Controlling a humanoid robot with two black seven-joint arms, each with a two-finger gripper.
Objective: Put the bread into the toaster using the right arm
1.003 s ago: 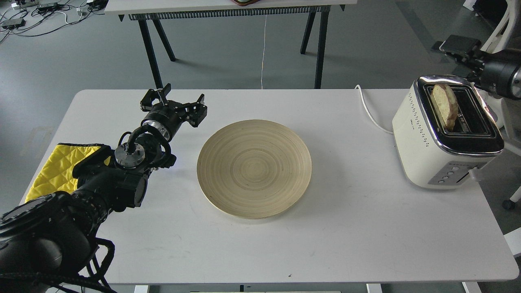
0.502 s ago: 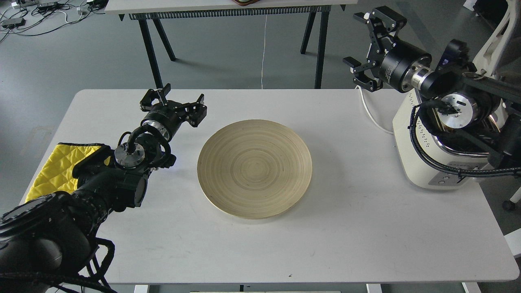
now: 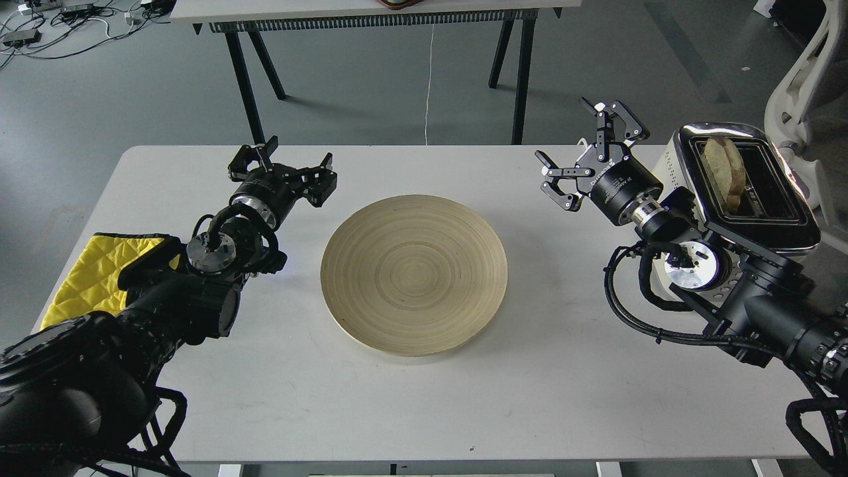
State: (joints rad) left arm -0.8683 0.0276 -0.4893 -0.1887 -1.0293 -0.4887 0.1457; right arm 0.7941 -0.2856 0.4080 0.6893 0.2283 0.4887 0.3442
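Note:
The bread [image 3: 725,172] stands upright in the left slot of the cream-white toaster [image 3: 745,192] at the table's right edge, its top sticking out of the chrome top. My right gripper [image 3: 583,156] is open and empty, left of the toaster and above the table, pointing toward the far left. My left gripper [image 3: 281,165] is open and empty, left of the wooden plate [image 3: 414,273].
The empty round wooden plate sits mid-table. A yellow quilted cloth [image 3: 93,271] lies at the left edge under my left arm. The toaster's white cord [image 3: 599,182] runs off the back edge. A second table [image 3: 371,20] stands behind.
My right arm has swung down and toward me, from above the toaster to left of it over the table, uncovering the bread in the slot. The left arm has not moved.

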